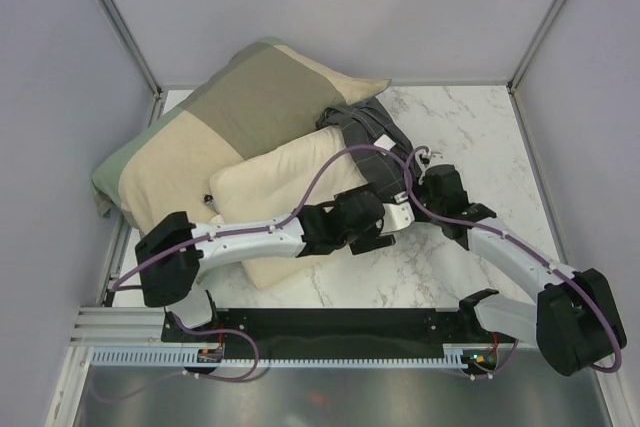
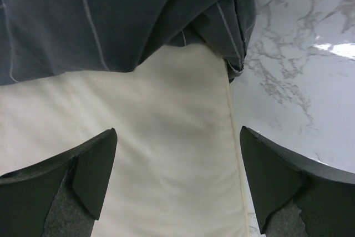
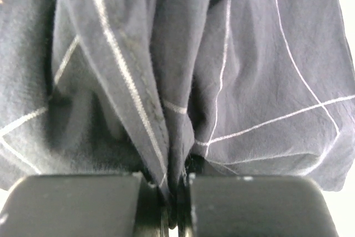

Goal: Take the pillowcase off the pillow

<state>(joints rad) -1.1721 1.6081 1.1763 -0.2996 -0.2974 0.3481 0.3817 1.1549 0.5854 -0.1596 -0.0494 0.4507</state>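
We see cream pillow (image 1: 270, 197) at centre, mostly bare; pillowcase (image 1: 365, 127) bunched at its far right end. Left gripper (image 2: 177, 137) spread wide above pillow; right gripper (image 3: 176, 190) clamped on pillowcase fold. We suggest pinning pillow, then pulling pillowcase away steadily.

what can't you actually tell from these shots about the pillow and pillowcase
1. How far the pillow sits inside the pillowcase: in the top view the left arm lies across the join; in the left wrist view the top edge cuts it off.
2. Anything around the right gripper: in the right wrist view the pinched fabric fills the frame.
3. Near edge of the olive-and-tan pillow: in the top view the pillow covers it.
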